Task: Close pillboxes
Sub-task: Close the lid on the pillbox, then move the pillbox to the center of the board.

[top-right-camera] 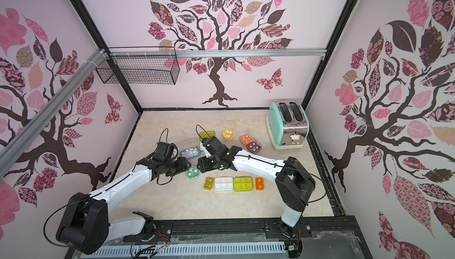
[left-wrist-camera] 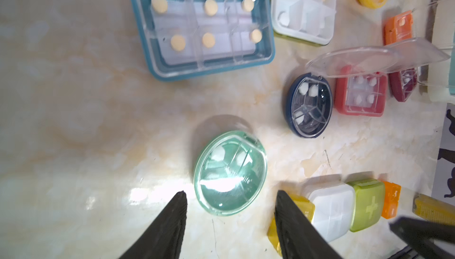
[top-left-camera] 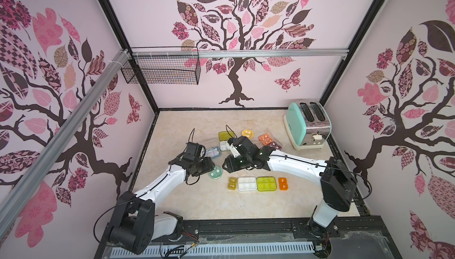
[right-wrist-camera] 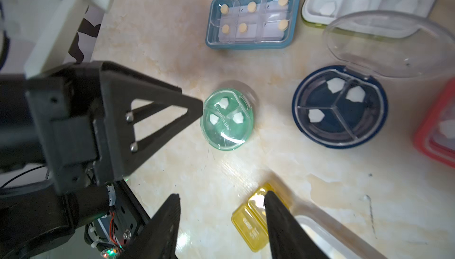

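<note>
— The round green pillbox [left-wrist-camera: 230, 173]?
— Lying flat, with its clear domed lid shut over three white pills.
— And around it?
— Farther back is the blue rectangular pillbox [left-wrist-camera: 202, 26], lid open, six tan pills. Near it is the navy round pillbox [right-wrist-camera: 339, 106], clear lid raised, three white pills. Just beside it is a closed row: yellow pillbox [top-left-camera: 232, 183], white pillbox [top-left-camera: 247, 184], lime pillbox [top-left-camera: 267, 183], orange pillbox [top-left-camera: 283, 183].

Your beige marble-look tabletop [top-left-camera: 197, 206] carries a mint-green two-slot toaster [top-left-camera: 306, 128], far corner. Beside the toaster, open translucent plastic pillboxes [top-right-camera: 245, 139] cluster; well in front of it, four closed coloured pillboxes [top-left-camera: 246, 184] sit in a row.
</note>
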`<state>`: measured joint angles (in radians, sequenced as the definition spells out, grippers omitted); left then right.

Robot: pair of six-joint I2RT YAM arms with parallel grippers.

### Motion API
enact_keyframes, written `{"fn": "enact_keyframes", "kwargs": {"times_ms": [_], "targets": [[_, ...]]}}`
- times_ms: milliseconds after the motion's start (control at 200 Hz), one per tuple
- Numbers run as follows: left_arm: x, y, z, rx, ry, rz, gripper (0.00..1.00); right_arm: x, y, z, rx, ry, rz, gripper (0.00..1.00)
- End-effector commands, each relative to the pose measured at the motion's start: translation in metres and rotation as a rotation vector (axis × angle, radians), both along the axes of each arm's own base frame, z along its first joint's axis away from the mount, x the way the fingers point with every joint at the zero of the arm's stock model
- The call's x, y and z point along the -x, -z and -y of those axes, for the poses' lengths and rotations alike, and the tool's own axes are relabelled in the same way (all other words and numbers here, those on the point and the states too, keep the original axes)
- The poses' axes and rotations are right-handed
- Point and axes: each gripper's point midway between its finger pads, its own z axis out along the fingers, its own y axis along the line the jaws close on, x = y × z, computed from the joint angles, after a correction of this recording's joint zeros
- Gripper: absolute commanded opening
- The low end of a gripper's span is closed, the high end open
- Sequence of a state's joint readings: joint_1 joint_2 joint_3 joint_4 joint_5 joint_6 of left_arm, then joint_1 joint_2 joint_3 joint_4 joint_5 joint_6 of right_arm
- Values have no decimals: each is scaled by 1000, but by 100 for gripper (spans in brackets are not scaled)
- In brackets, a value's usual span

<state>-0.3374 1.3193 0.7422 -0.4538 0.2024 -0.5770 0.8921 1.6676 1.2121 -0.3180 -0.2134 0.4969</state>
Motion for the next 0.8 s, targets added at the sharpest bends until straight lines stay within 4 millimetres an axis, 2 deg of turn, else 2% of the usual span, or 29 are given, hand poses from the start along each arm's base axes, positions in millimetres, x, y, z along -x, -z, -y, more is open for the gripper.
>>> {"fn": "enact_keyframes", "kwargs": {"times_ms": [0,135,280,415,640,795], "targets": [[-14,7,4,-41,47,-1,60,13,3,27,42,12,-38,58],[-28,17,5,-84,66,-21,61,17,7,55,17,66,-70,59],[-32,30,8,-88,74,-49,60,13,11,76,18,109,-76,59],[-31,41,9,-89,71,-68,56,14,15,75,7,97,-86,59],[-30,49,16,-73,84,-83,49,16,24,73,5,88,-99,59],[-22,53,22,-78,98,-101,48,17,26,75,4,89,-96,59]]}}
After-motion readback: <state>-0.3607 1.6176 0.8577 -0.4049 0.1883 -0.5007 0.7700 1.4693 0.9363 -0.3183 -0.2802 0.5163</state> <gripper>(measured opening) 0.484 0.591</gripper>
